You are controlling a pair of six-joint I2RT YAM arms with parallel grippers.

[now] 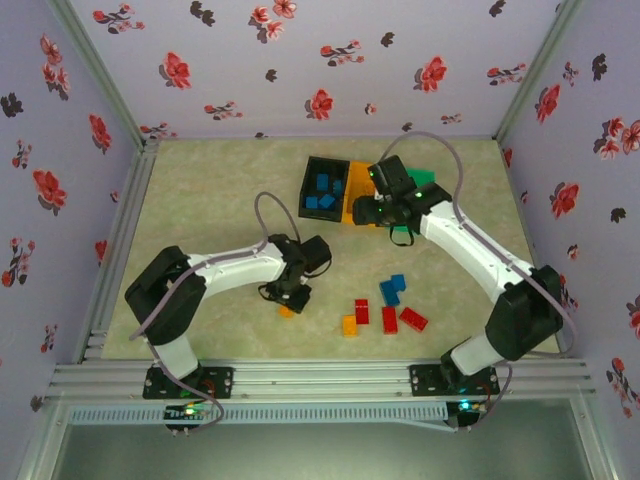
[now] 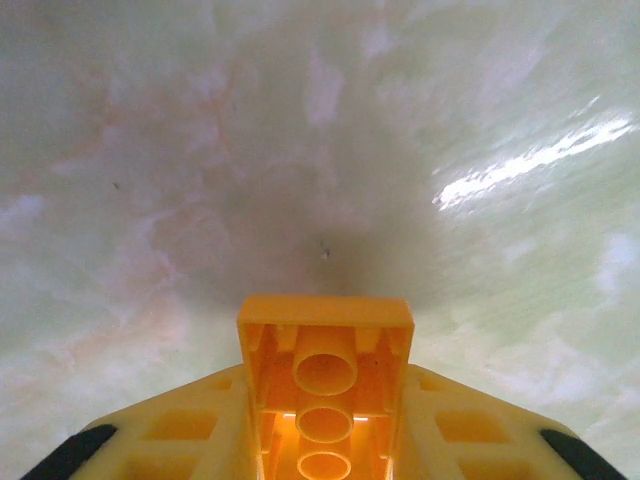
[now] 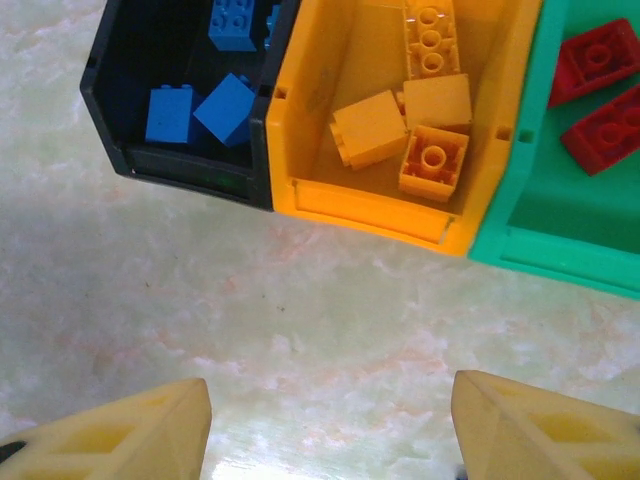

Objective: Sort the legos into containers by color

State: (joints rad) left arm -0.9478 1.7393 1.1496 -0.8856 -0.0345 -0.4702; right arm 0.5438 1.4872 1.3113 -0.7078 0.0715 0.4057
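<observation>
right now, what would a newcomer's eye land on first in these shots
The row of bins at the back: the black bin holds blue bricks, the orange bin orange-yellow bricks, the green bin red bricks. The open right gripper hovers near them. Nearer, the left gripper is shut on an orange-yellow brick, with loose bricks to its right.

Lilac walls (image 1: 300, 60) printed with red and dark flowers are closing in a pale, marbled greenish-cream counter (image 1: 220, 190) on three sides. Aluminium rails (image 1: 320, 375) are running along its near edge and left side. Soft light is glancing off the counter, leaving a bright streak (image 2: 530, 165).
</observation>
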